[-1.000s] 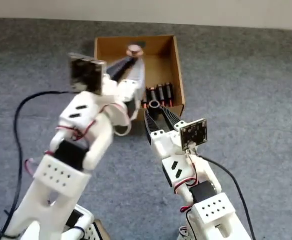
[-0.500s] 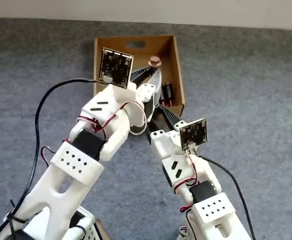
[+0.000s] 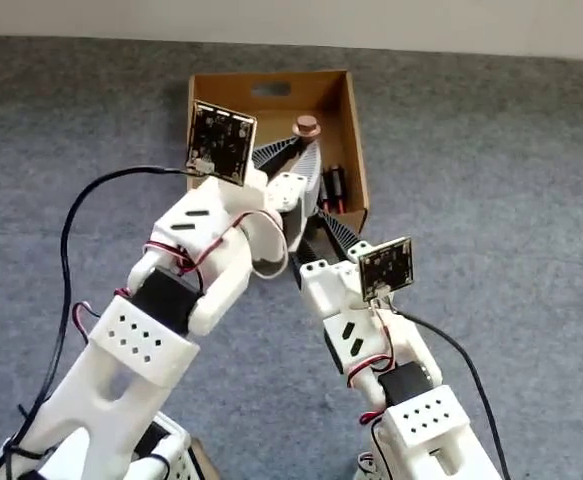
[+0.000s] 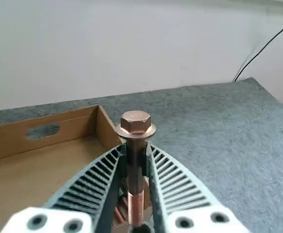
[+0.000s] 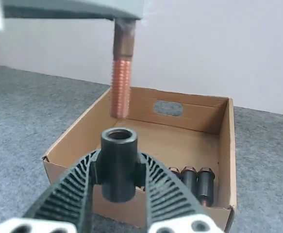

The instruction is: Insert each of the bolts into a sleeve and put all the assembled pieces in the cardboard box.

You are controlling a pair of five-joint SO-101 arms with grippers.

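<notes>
My left gripper (image 4: pixel 135 162) is shut on a copper bolt (image 4: pixel 136 141), held upright with its hex head (image 3: pixel 306 126) on top, over the cardboard box (image 3: pixel 271 92). My right gripper (image 5: pixel 118 170) is shut on a black sleeve (image 5: pixel 118 150), bore facing up, just before the box's near wall. The bolt's threaded end (image 5: pixel 121 85) hangs straight above the sleeve's opening with a gap between them. In the high view the left gripper (image 3: pixel 299 152) covers the right gripper's tips (image 3: pixel 316 222) and the sleeve.
Four assembled pieces (image 5: pixel 195 180) lie side by side in the box's near right corner (image 3: pixel 333 185). The box has a handle slot (image 5: pixel 167 107) in its far wall. Grey carpet (image 3: pixel 491 170) lies all around the box.
The left arm has swung the bolt from over the back of the box to the right and nearer, above the sleeve. The right arm has kept still.
</notes>
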